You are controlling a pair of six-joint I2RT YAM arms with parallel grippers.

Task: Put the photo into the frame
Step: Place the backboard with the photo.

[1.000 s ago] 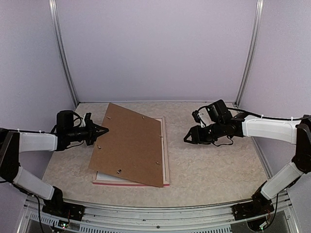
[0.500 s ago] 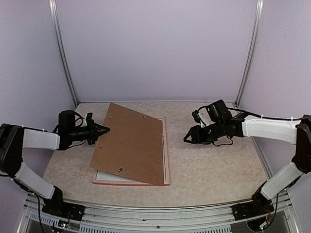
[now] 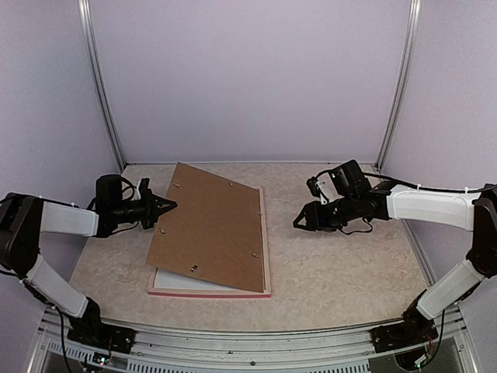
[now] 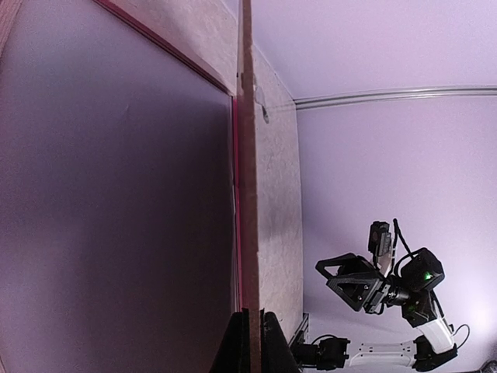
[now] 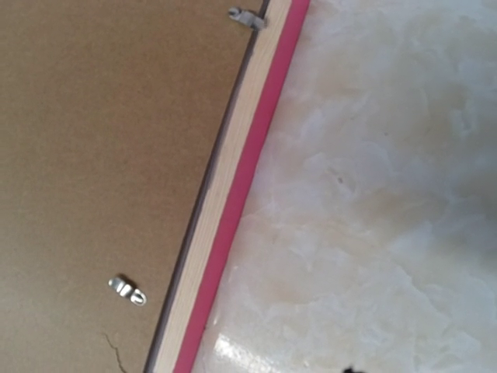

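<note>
**Top view.** The frame lies back-up on the marbled surface, with its pink edge toward the arms. A brown backing board sits askew over it, its left side raised. The left pincer is closed on that raised left edge. Under the board's raised near corner a white strip shows inside the frame: the plain back of the photo. The board hides the rest of it. The right pincer hovers to the right of the frame, apart from it, and its jaws are partly open.

**Left wrist view.** The board runs edge-on between the two fingers, which clamp it. Beside it spreads a shadowed plane bordered by a thin red line, too dim to identify.

**Right wrist view.** Visible are the board with two metal clips, the frame's pale back and pink side, and bare surface. The pincer's own fingers are cut off, so whether it is open or closed cannot be told here.
</note>
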